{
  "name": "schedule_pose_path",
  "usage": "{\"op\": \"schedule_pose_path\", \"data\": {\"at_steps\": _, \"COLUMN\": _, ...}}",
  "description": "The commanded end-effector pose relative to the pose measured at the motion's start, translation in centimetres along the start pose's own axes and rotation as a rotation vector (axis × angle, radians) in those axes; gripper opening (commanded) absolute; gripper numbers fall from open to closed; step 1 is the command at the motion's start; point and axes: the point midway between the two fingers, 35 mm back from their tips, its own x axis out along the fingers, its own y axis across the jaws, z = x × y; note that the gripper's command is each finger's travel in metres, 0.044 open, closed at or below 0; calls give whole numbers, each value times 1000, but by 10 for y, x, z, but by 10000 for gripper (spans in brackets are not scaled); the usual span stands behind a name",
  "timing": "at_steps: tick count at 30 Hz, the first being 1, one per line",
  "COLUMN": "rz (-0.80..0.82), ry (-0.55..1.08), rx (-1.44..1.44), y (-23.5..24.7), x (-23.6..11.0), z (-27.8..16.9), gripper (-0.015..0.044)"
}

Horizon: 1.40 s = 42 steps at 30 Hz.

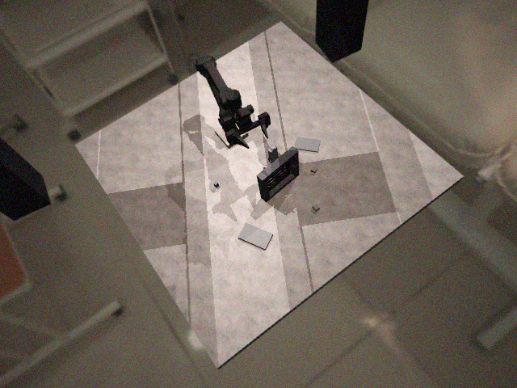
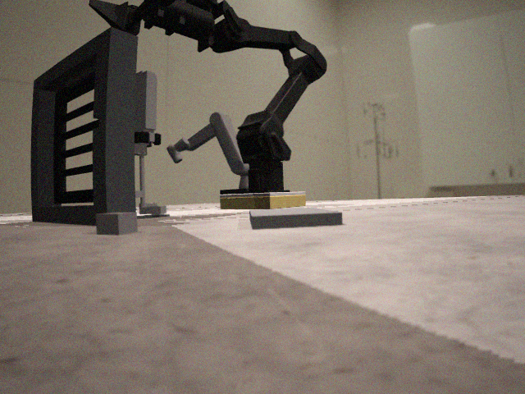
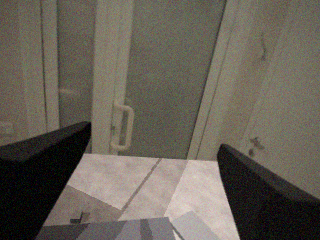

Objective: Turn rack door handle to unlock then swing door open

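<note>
The dark rack frame (image 1: 275,165) (image 2: 121,127) stands upright on the table. The slatted door (image 2: 80,130) looks flush inside it. A grey upright piece (image 2: 146,102), apparently the handle, stands on the arm's side of the frame, with black parts just below it; the top view shows only a small dark block (image 1: 272,154) there. My gripper (image 1: 257,142) (image 3: 156,139) is open, with nothing between its fingers. It is on the arm's side, high up near the level of the frame's top. The handle does not show in the wrist view, so its exact turn cannot be told.
Flat grey plates (image 1: 255,236) (image 1: 308,144) lie on either side of the frame. Small dark pieces (image 1: 216,184) (image 1: 313,170) (image 1: 315,208) lie around it. A grey block (image 2: 116,223) is at the frame's foot. A jointed grey object (image 2: 224,142) shows near the arm's base.
</note>
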Motion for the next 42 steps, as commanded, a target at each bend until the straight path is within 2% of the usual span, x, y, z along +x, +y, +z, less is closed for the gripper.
{"op": "schedule_pose_path", "data": {"at_steps": 1, "rz": 1, "ry": 4, "rx": 0, "y": 0, "x": 0, "z": 0, "gripper": 374}}
{"op": "schedule_pose_path", "data": {"at_steps": 4, "rz": 8, "ry": 61, "rx": 3, "y": 3, "x": 7, "z": -5, "gripper": 297}}
{"op": "schedule_pose_path", "data": {"at_steps": 22, "rz": 60, "ry": 499, "rx": -1, "y": 27, "x": 34, "z": -47, "gripper": 297}}
{"op": "schedule_pose_path", "data": {"at_steps": 42, "rz": 107, "ry": 985, "rx": -51, "y": 53, "x": 26, "z": -86, "gripper": 297}}
